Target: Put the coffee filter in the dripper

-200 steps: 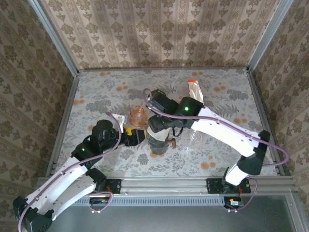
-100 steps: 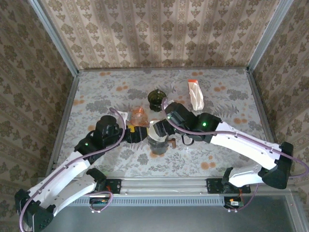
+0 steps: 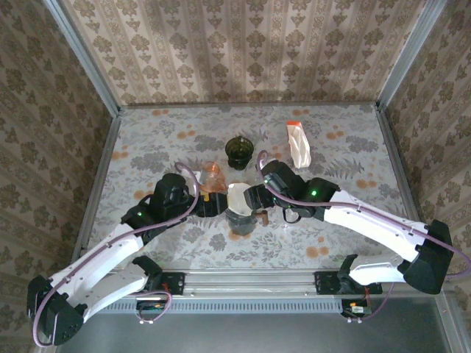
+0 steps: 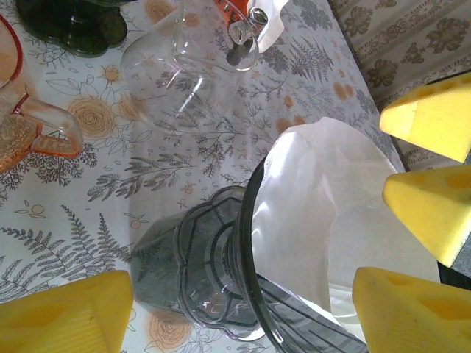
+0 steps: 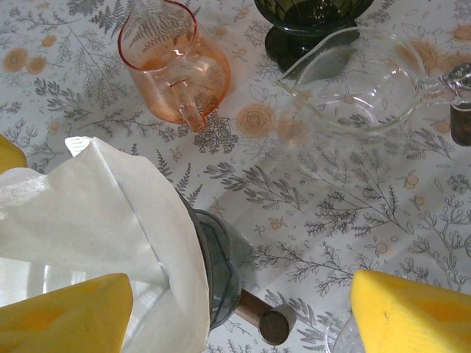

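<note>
The smoked-grey dripper [image 3: 241, 220] stands mid-table, and the white paper coffee filter [image 3: 238, 197] sits opened inside its cone. In the left wrist view the filter [image 4: 331, 213] lines the dripper [image 4: 213, 272], which lies between my left gripper's [image 4: 239, 298] spread yellow pads [image 4: 66, 312]; the left pad stands apart from the base. My left gripper [image 3: 212, 206] is open at the dripper's left. My right gripper [image 3: 252, 197] is open at its right rim. In the right wrist view one pad [image 5: 66, 316] overlaps the filter [image 5: 103, 220], and the dripper's wooden handle [image 5: 268, 318] lies between the right gripper's [image 5: 243, 312] fingers.
An orange glass pitcher [image 3: 212, 176] stands just behind the dripper, with a dark green goblet [image 3: 239, 151] farther back. A clear glass carafe [image 5: 360, 95] lies to the dripper's right, under my right arm. A filter packet [image 3: 296, 143] lies at the back right.
My right arm has swung off the top of the dripper and drawn back to the right, uncovering the filter in the cone. My left gripper has edged closer to the dripper.
</note>
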Controlling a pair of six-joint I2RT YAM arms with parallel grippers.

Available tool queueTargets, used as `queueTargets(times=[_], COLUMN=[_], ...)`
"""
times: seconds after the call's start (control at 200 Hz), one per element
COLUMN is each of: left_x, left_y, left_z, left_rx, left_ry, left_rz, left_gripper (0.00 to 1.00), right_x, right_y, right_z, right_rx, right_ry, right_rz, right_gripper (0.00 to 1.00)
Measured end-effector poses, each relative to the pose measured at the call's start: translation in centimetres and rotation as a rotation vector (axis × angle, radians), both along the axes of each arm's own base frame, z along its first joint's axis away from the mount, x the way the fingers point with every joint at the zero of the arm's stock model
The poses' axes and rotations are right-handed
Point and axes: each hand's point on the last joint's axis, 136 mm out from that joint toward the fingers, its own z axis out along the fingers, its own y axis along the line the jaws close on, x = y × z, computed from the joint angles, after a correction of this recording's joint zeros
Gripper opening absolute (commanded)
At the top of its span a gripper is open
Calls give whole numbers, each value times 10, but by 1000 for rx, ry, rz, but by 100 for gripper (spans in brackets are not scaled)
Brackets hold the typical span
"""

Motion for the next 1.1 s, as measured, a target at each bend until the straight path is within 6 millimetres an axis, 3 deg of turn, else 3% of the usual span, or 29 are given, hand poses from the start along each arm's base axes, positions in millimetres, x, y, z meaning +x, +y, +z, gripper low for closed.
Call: queueTargets(times=[0.41,0.61,0.78,0.945,1.1], left_x=[0,0,0,2,5], left_y=[3,5,6,7,0], left_z=[-9,-17,-16,-1,16], left_rx=[13,28,23,-7,-38], left_ry=[20,31,36,6,-20], left_rz=[20,27,32,39,23], left_gripper=[78,78,90,93,80], right_x=[-6,-6,-6,-5,-4], right_y=[-6,-5,-5,-1,2], right_z=[-25,-25,-25,-23,-20], right_rx=[-5,1,3,24,43], right_ry=[57,56,57,57,53], right_rz=[-37,-39,-40,-40,-41], right_gripper=[74,75,75,75,75])
